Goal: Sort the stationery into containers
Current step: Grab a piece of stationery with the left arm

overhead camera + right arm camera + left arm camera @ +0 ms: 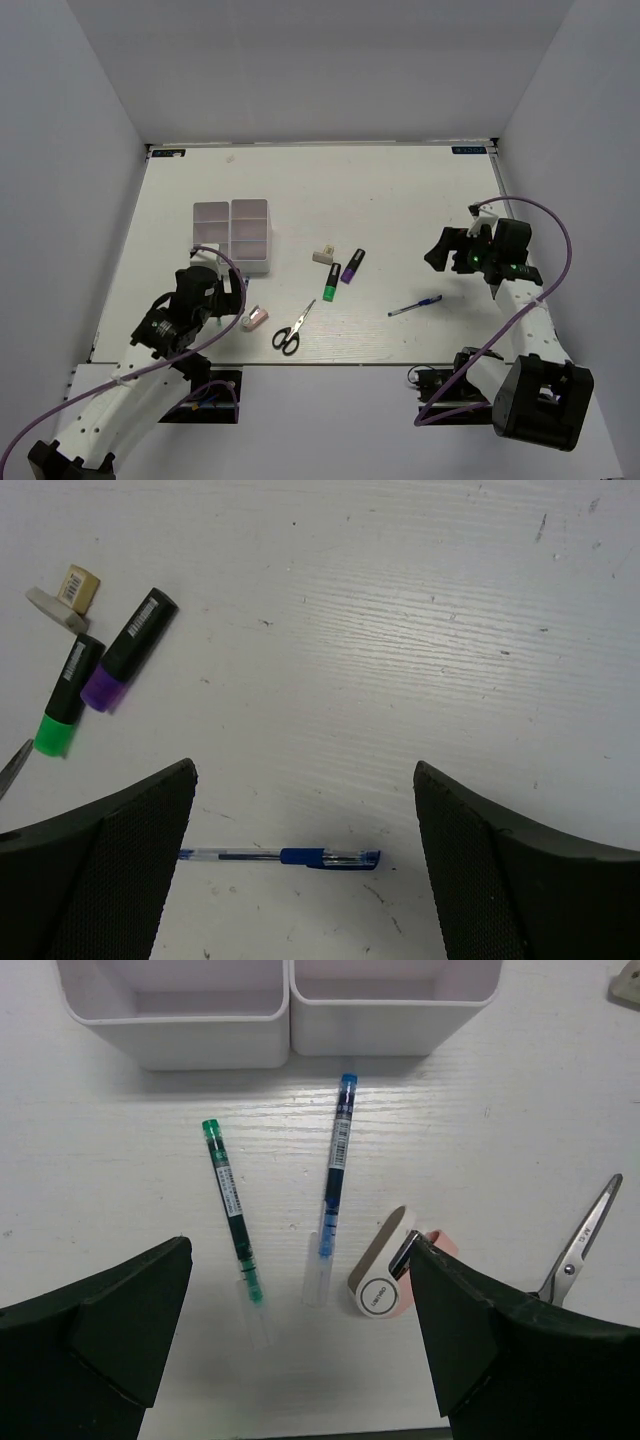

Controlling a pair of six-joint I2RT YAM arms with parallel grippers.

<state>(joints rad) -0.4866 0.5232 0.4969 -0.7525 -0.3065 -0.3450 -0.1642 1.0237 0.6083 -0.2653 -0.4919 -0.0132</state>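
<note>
The white compartment tray [232,235] stands left of centre; its near wall shows in the left wrist view [180,1040]. My left gripper [215,290] is open and empty, just in front of the tray. Between its fingers [300,1260] lie a green pen [232,1210], a blue pen [335,1175] and the pink block [385,1278]. The black-handled scissors [290,330] lie to the right. My right gripper [440,250] is open and empty, above a thin blue pen [290,857]. The green highlighter [331,283], purple highlighter [352,266] and beige block [323,255] lie mid-table.
White walls close in the table on three sides. The scissors' blades [580,1245] reach in at the right of the left wrist view. The highlighters [128,650] and beige block [75,588] lie at the left of the right wrist view.
</note>
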